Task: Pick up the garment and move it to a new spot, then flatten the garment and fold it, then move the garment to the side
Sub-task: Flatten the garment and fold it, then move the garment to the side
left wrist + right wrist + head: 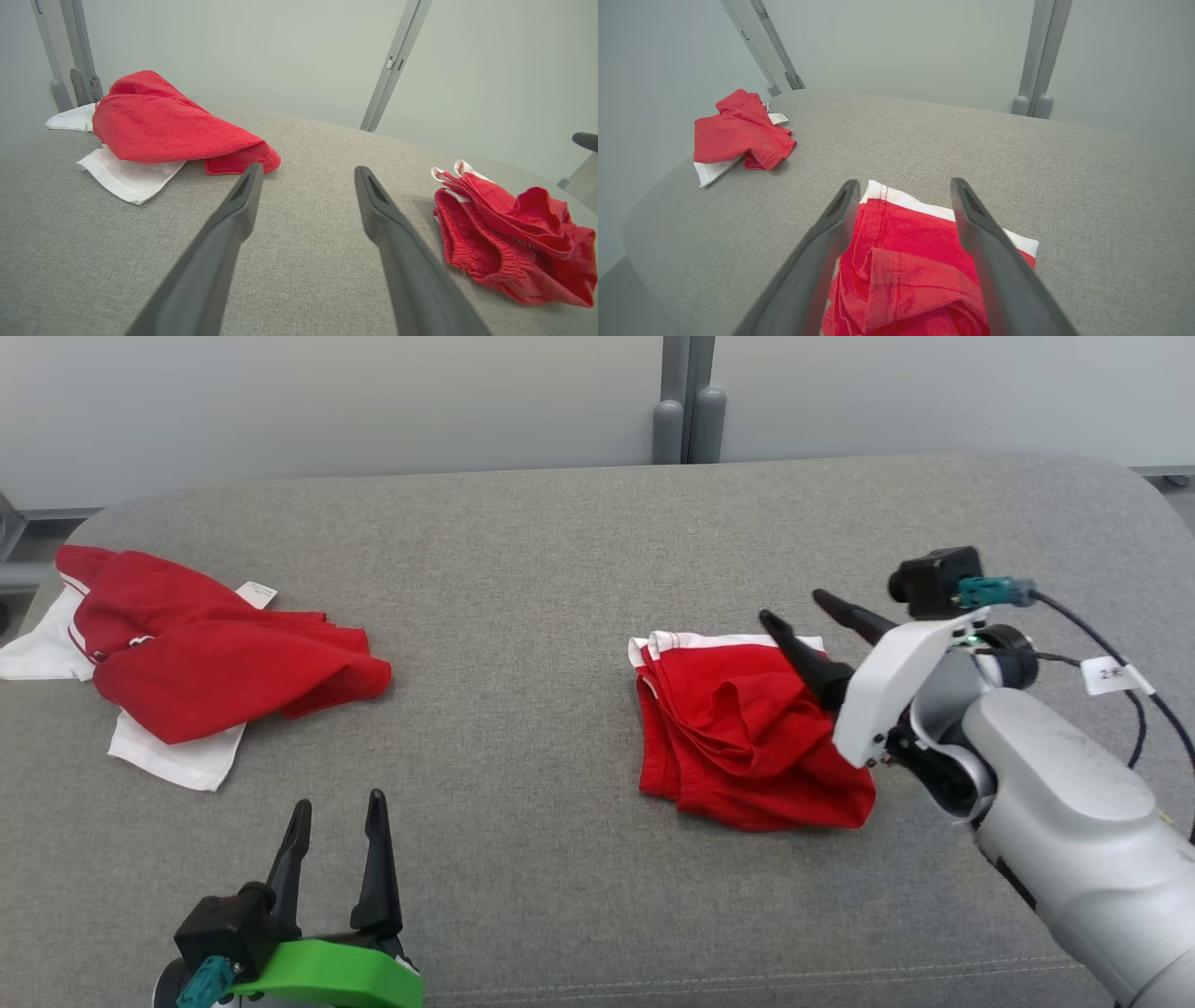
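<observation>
The folded garment (738, 737), red with a white band along its far edge, lies on the grey cushion (560, 551) right of the middle. It is bunched in several layers, and in the left wrist view a gathered elastic edge shows on its near side (504, 238), so it may be a pair of shorts. The right gripper (793, 605) hangs over the garment's far right corner with its two dark fingers spread and nothing between them; in its own wrist view the red cloth and white band lie in the gap (904, 183). Whether the fingers touch the fabric is hard to tell. The left gripper (338, 801) sits low at the near left, fingers parted and empty, pointing across bare cushion (308, 169). Well apart, at the far left end of the cushion, a crumpled garment (215, 653) of red and white lies with a small white tag (256, 594) showing. Behind stand a pale wall (327, 401) and grey posts (688, 425)
</observation>
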